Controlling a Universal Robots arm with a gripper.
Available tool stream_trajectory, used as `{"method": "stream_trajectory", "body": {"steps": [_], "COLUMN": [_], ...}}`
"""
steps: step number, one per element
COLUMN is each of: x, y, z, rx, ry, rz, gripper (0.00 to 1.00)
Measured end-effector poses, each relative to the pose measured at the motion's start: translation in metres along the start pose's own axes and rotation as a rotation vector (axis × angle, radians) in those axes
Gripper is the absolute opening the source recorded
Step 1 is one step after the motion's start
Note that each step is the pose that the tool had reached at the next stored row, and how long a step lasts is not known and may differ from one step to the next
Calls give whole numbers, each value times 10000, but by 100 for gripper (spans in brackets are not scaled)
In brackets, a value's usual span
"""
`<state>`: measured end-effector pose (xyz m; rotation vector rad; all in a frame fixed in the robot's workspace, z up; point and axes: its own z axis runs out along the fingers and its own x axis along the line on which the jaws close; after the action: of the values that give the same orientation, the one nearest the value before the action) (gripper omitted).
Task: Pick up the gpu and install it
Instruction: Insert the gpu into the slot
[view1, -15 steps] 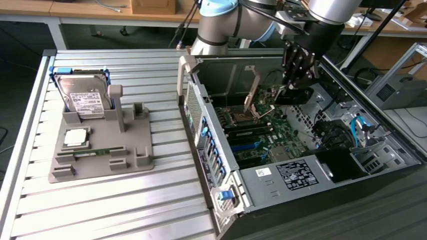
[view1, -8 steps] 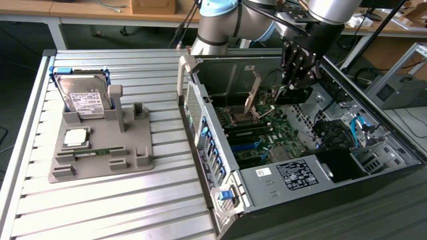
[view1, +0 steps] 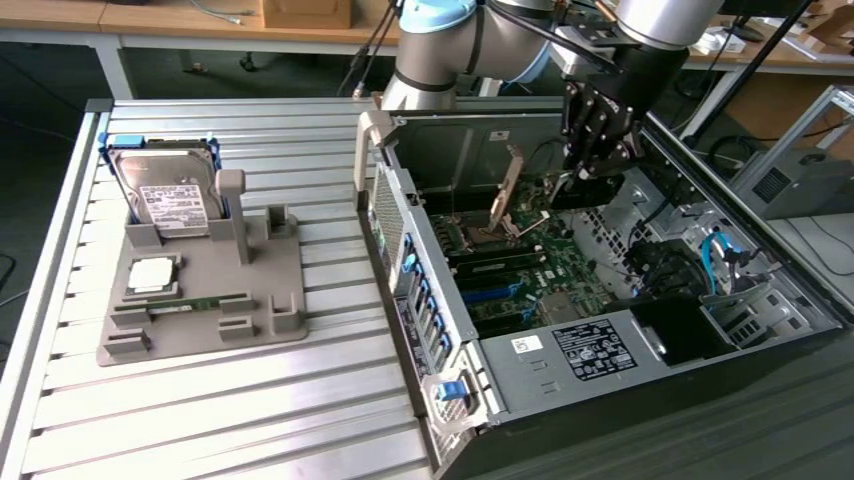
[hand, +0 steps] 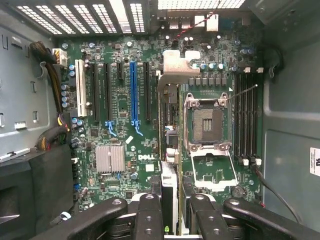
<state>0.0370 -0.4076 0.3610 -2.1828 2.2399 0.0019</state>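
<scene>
Lowered off line, the gpu (hand: 169, 197) could strike the open processor socket (hand: 207, 122) just beside it instead of seating in the blue slot (hand: 133, 90). Its bracket (hand: 175, 65) could also snag the case (view1: 454, 140). The gripper (view1: 587, 178) has its jaws nearly closed, pinching the gpu edge-up above the motherboard (hand: 120, 125).

My gripper (hand: 172, 212) has matt black fingers (hand: 150, 217), smooth like moulded plastic. The gpu (hand: 170, 175) ends in a bare silvery metal bracket. The motherboard (hand: 120, 107) is glossy green, its heatsink (hand: 110, 159) finned bright metal. The case (view1: 454, 140) is dull grey sheet metal; the worktop (view1: 200, 420) is ribbed, brushed metal, the holder (view1: 200, 300) on it matt grey plastic.
</scene>
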Motion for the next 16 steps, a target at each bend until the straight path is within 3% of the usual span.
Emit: {"method": "stream_trajectory", "body": {"steps": [16], "x": [56], "y": [11], "z": [26], "rx": [-1], "ry": [4], "rz": [-3], "gripper": [27]}}
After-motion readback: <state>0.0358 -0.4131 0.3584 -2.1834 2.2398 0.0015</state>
